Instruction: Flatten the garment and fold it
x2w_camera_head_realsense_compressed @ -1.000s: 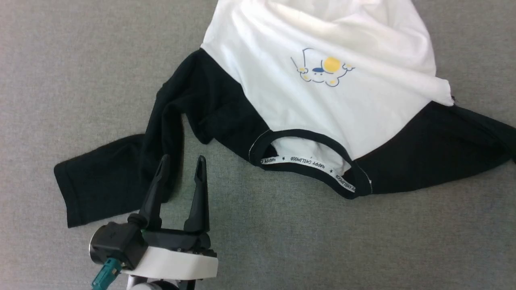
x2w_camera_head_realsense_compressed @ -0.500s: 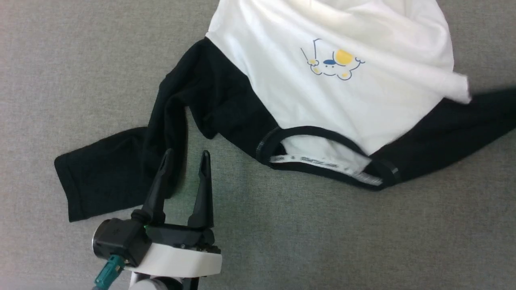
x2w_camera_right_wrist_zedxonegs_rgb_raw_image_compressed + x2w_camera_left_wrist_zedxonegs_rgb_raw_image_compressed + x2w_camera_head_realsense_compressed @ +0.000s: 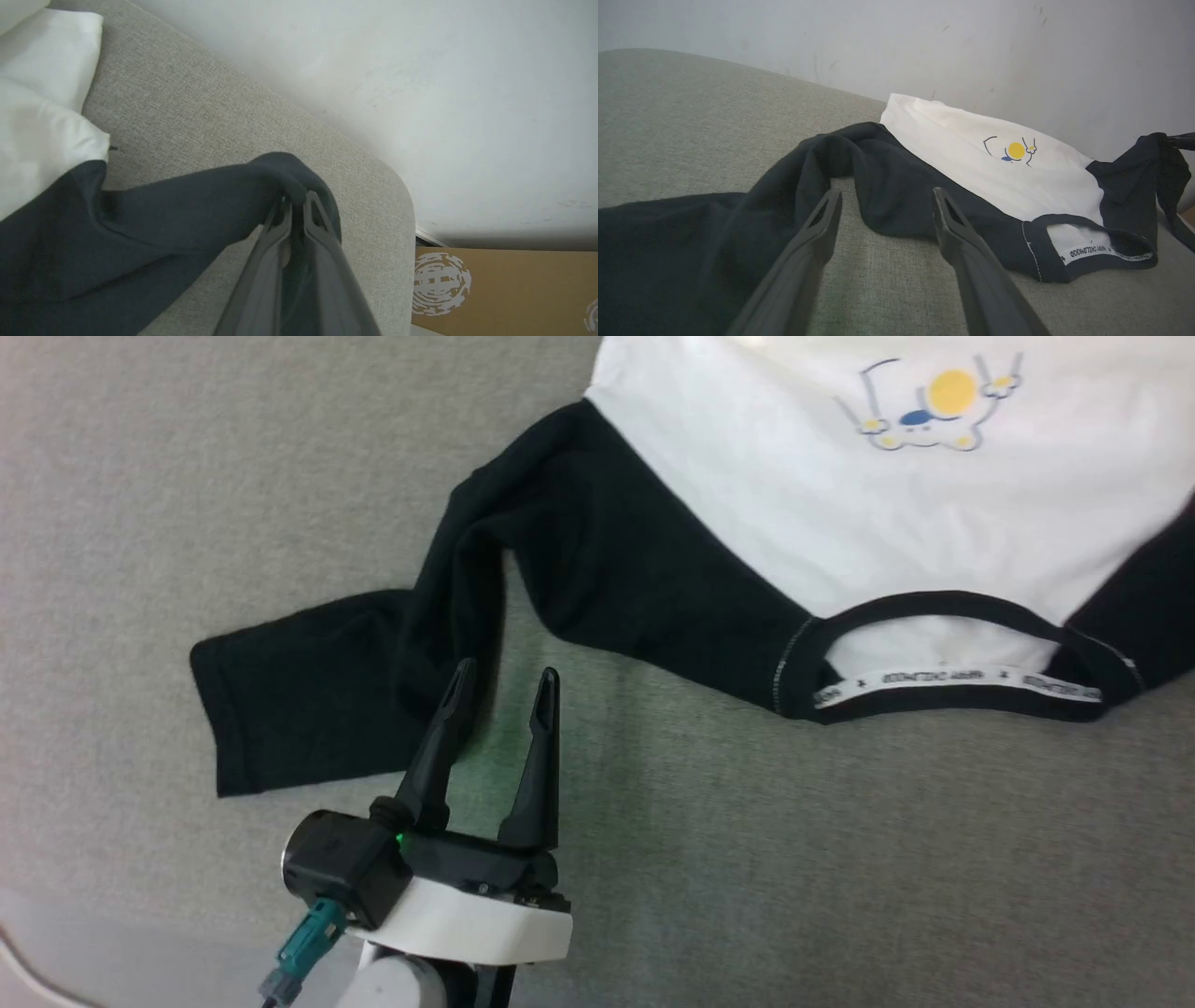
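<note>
A pale wall (image 3: 924, 46) stood behind the far edge of the bench (image 3: 840, 859), which was covered with grey cloth. The garment (image 3: 794, 504) lay on the bench with its white body toward the far edge and its neck opening toward the near edge. Its black left sleeve (image 3: 308, 700) ran out from the shoulder, bent once in a fold, and ended flat with the cuff toward the left edge. The black right sleeve (image 3: 140, 219) was lifted off the cloth and stretched toward a rounded corner of the bench. Beyond that corner stood a brown cardboard box (image 3: 504, 289) with a white round mark.

The left tool (image 3: 506, 670) was wide open near the fold of the left sleeve and gripped nothing. One finger was over the black cloth and the other over bare bench; I could not tell if they touched. The right tool (image 3: 297, 199) was closed on the end of the right sleeve, with the cloth bunched over its tips.

A small blue and yellow print (image 3: 934, 411) was on the white chest. A white tape (image 3: 962, 679) with small black text lined the inside of the neck.
</note>
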Robot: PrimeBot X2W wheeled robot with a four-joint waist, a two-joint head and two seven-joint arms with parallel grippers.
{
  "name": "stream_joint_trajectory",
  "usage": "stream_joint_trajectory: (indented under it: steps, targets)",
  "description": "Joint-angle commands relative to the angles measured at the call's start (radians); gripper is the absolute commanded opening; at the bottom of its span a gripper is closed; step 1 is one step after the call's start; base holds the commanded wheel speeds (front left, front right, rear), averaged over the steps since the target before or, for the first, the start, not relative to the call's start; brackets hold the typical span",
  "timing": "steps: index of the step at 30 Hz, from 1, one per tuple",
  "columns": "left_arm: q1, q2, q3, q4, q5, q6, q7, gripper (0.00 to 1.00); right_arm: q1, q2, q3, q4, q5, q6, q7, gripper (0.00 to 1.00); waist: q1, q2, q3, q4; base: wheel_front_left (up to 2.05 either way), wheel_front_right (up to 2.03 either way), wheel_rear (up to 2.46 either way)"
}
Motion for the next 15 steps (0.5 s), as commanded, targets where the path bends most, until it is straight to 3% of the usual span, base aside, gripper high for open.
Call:
stream_joint_trajectory:
  steps: [1, 2, 9, 15]
  targets:
    - [-0.021, -0.007, 0.0, 0.005, 0.0, -0.006, -0.004, 1.0, -0.026, 0.022, 0.015, 0.024, -0.016, -0.002, -0.015, 0.84, -0.0001, 0.0, 0.021, 0.023, 0.0, 0.0, 0.0]
    - [-0.024, -0.009, -0.001, 0.007, 0.0, -0.009, -0.004, 1.0, -0.038, 0.033, 0.024, 0.045, -0.023, -0.002, -0.023, 1.0, -0.0001, 0.0, 0.02, 0.022, 0.0, 0.0, 0.0]
    - [-0.023, 0.004, 0.017, 0.026, 0.001, -0.012, -0.005, 1.0, -0.054, 0.099, 0.044, 0.112, 0.0, -0.002, -0.101, 1.0, -0.0001, 0.0, -0.039, -0.022, 0.0, 0.0, 0.0]
    - [0.02, 0.034, 0.042, 0.031, -0.013, -0.006, 0.0, 1.0, 0.045, 0.203, -0.034, 0.01, 0.061, -0.002, -0.246, 1.0, -0.0001, 0.0, -0.141, -0.069, 0.0, 0.0, 0.0]
